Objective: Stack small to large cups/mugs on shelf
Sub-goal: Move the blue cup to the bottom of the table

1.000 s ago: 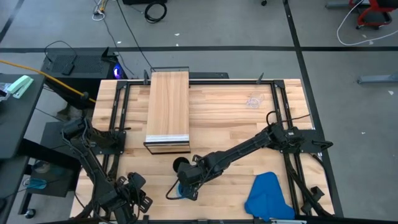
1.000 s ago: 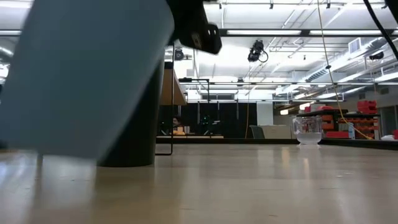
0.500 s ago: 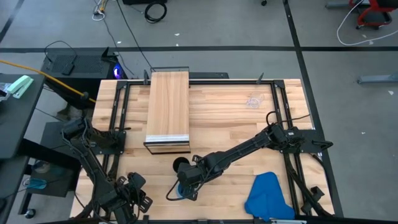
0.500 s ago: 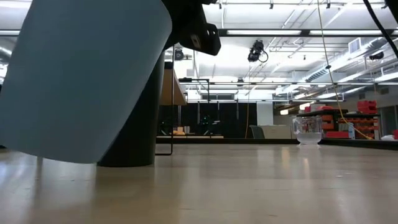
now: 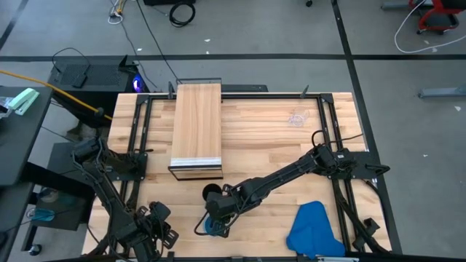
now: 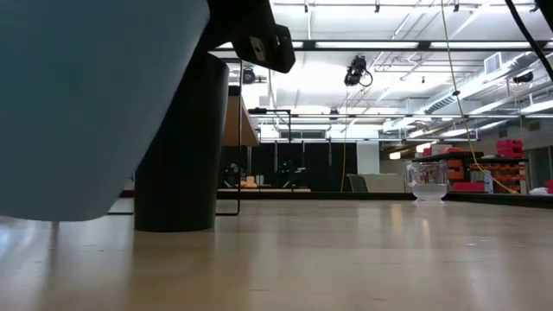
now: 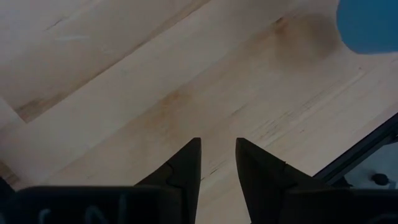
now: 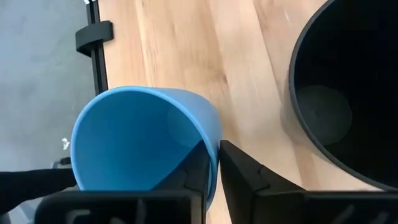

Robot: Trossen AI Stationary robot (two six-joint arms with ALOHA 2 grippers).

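Blue cup (image 8: pixel 146 140), smooth-walled, seemingly tilted, rim pinched by right claw (image 8: pixel 214 163).

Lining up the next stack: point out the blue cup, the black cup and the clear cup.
blue cup (image 8: pixel 134 143), right wrist view, inner wall.
black cup (image 6: pixel 180 147), low view, side wall.
clear cup (image 6: pixel 429 180), low view, side wall.

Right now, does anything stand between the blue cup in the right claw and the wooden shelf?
Yes. The tall black cylinder cup stands close beside the bright blue cup, held by the right claw, toward the long light-wood shelf.
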